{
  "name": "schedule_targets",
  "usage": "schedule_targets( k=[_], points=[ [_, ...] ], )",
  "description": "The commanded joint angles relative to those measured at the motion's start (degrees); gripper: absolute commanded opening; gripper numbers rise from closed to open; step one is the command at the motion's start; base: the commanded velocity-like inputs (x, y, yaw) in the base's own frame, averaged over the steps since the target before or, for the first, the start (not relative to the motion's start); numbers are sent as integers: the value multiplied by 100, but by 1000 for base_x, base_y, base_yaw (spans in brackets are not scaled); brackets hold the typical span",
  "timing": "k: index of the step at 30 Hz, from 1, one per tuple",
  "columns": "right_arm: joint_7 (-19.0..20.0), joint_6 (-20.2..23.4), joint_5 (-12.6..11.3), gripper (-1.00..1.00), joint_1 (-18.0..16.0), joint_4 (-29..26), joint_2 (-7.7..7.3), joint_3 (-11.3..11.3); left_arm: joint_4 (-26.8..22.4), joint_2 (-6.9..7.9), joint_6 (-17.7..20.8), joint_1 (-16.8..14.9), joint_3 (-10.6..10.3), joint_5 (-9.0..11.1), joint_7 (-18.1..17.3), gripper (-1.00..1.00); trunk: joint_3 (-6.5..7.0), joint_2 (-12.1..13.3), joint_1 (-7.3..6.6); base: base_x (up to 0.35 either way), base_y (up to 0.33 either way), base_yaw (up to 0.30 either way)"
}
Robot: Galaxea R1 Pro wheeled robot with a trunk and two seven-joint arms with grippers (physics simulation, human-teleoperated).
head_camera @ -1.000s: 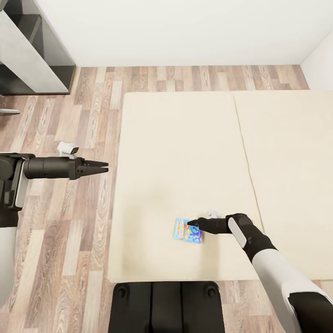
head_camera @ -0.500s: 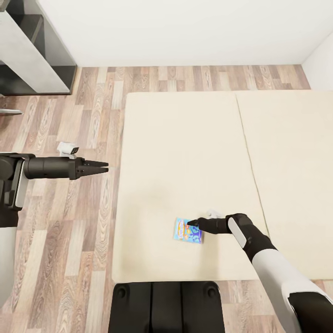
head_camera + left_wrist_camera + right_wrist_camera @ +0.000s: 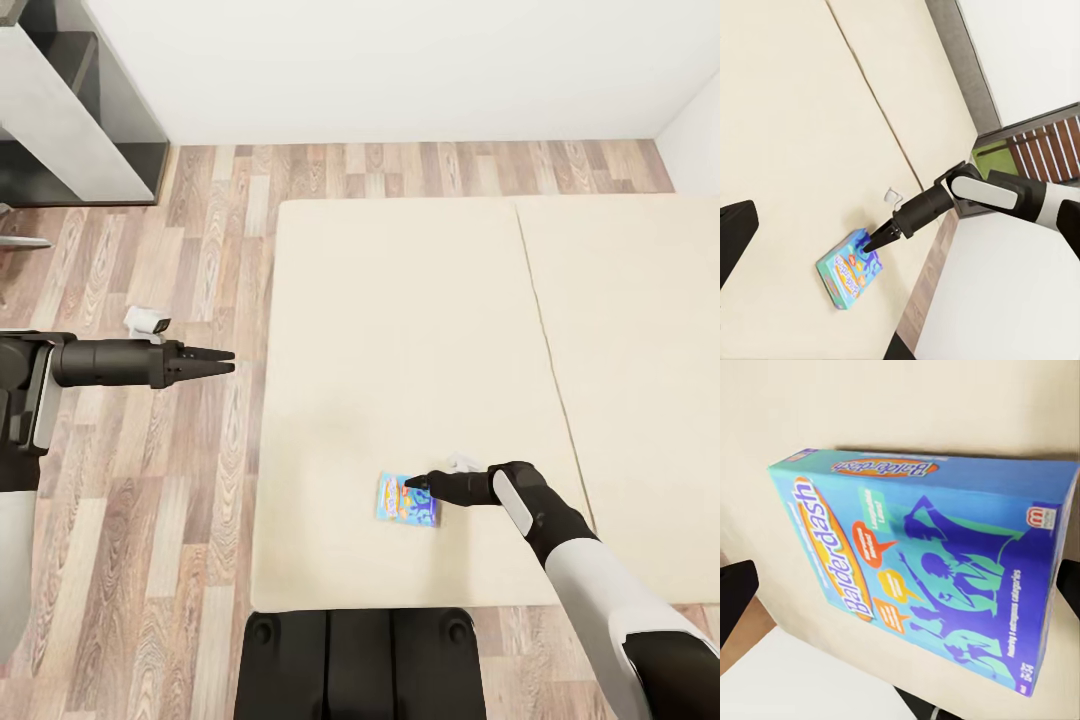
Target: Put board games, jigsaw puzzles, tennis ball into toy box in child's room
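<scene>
Head view: the bed takes up the centre and right of the scene, its beige mattress in two parts with a seam running near to far on the right side. A blue board game lies flat on the left mattress part, close to the near edge. Wood-plank floor runs along the left of the bed and behind it, up to a plain white wall. A dark shelf unit with grey sides stands at far left.

The right claw reaches in from the right, low over the mattress, its tip over the far middle part of the board game. The fingers look close together here; whether they touch the box I cannot tell.

The left claw is held out over the floor, to the left of the bed and well apart from the game. Its two fingers are slightly apart and hold nothing.

Left wrist view: the right claw comes down at a slant onto the upper end of the board game, tip over the box.

Right wrist view: the board game is seen close up, lid printed "Balderdash" in purple with dark blue figures on turquoise, lying on the beige mattress.
</scene>
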Motion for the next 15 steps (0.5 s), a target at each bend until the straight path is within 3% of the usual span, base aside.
schedule_targets(
  k=[1,15],
  points=[
    [17,15,7,100,-2,-5,-6,19,0,1,61,-2,-2,2,-16,100,-6,-9,3,0,35,0],
    [17,16,6,100,-2,-5,-6,19,0,2,61,-2,-3,2,-16,100,-6,-9,3,0,89,0]
  ],
)
